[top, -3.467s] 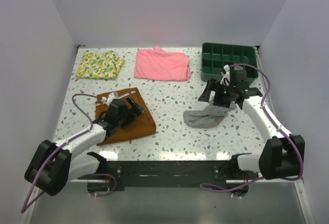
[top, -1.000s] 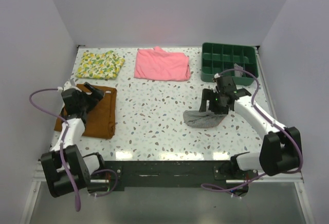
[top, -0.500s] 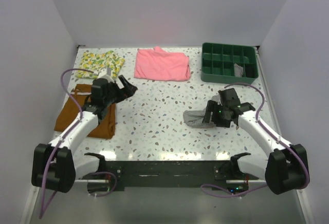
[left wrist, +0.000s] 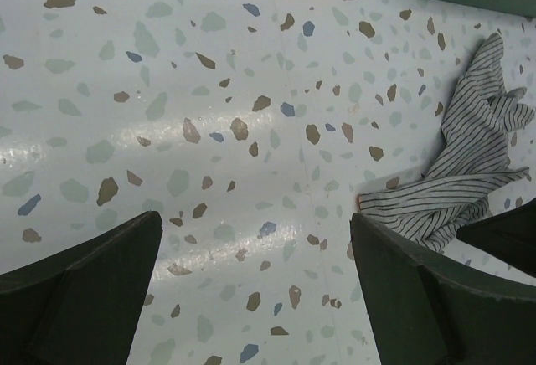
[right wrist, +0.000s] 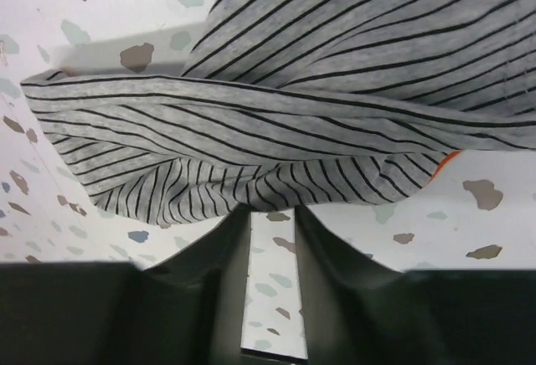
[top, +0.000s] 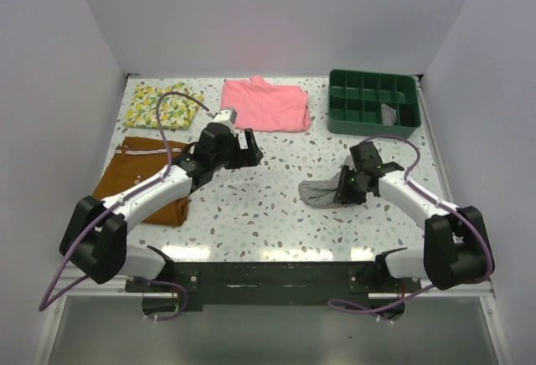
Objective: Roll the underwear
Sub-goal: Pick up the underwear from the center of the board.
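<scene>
The underwear (top: pixel 327 192), grey with fine dark stripes, lies crumpled on the speckled table at the right. My right gripper (top: pixel 346 186) sits at its front edge. In the right wrist view the fingers have come close together, and their tips pinch a bunched fold of the underwear (right wrist: pixel 335 114) at my right gripper (right wrist: pixel 272 211). A reddish mark shows at the fabric's edge (right wrist: pixel 444 162). My left gripper (top: pixel 244 149) hovers open over bare table near the centre. In the left wrist view, the underwear (left wrist: pixel 469 172) lies beyond the right finger of my left gripper (left wrist: pixel 255 224), which holds nothing.
A pink folded garment (top: pixel 264 104) lies at the back centre, with a yellow patterned cloth (top: pixel 163 104) at the back left. Rust-brown shorts (top: pixel 138 179) lie at the left. A green compartment tray (top: pixel 372 75) stands at the back right, close behind the right arm.
My left gripper has swung from over the brown shorts rightward to the table's centre, staying open. My right gripper has dropped to the underwear's edge and its fingers have closed in.
</scene>
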### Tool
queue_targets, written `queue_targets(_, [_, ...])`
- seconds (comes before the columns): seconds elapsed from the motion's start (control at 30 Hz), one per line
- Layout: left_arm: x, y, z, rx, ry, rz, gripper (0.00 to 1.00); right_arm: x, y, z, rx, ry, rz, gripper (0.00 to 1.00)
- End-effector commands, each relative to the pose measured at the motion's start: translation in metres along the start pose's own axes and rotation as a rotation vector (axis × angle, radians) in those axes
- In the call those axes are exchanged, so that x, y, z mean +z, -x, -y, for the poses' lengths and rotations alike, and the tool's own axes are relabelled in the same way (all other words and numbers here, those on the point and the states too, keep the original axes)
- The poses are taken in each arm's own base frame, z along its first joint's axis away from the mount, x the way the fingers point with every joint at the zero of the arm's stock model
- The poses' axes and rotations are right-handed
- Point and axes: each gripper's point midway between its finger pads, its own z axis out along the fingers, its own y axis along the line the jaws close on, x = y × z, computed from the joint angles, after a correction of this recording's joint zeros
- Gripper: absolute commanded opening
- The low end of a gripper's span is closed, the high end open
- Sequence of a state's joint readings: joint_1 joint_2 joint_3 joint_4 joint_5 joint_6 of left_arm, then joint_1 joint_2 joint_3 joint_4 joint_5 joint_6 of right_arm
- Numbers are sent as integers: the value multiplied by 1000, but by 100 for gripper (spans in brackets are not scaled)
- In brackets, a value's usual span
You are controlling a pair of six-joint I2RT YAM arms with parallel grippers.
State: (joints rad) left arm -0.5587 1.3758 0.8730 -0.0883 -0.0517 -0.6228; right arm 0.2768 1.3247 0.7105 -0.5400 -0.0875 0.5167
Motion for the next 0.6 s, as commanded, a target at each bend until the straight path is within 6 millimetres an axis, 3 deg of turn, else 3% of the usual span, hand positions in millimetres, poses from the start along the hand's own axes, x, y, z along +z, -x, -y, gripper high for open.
queue_targets(0.0, [1, -1, 11, 56, -9, 17, 100, -13, 26, -20, -34, 71, 97, 16])
queue_targets(0.13, [3, -16, 16, 53, -60, -8, 100, -30, 28, -39, -85, 168, 127, 4])
queue_targets(0.3, [8, -29, 12, 57, -59, -22, 100, -40, 20, -64, -141, 254, 100, 0])
queue_targets(0.4, [10, -34, 14, 75, -63, -39, 100, -37, 27, -56, -148, 181, 128, 0])
queue_targets(0.43, [9, -36, 17, 85, -68, -41, 100, -36, 31, -50, -154, 142, 144, 17])
queue_targets(0.47, [9, -36, 19, 93, -72, -43, 100, -37, 38, -34, -151, 45, 174, 24])
queue_targets(0.5, [8, -38, 22, 98, -78, -43, 100, -42, 48, -32, -152, 19, 202, 28])
queue_targets(0.53, [8, -39, 21, 102, -75, -46, 100, -43, 54, -27, -155, -22, 218, 64])
queue_targets(0.57, [7, -40, 21, 100, -75, -46, 100, -49, 63, -24, -154, -60, 245, 72])
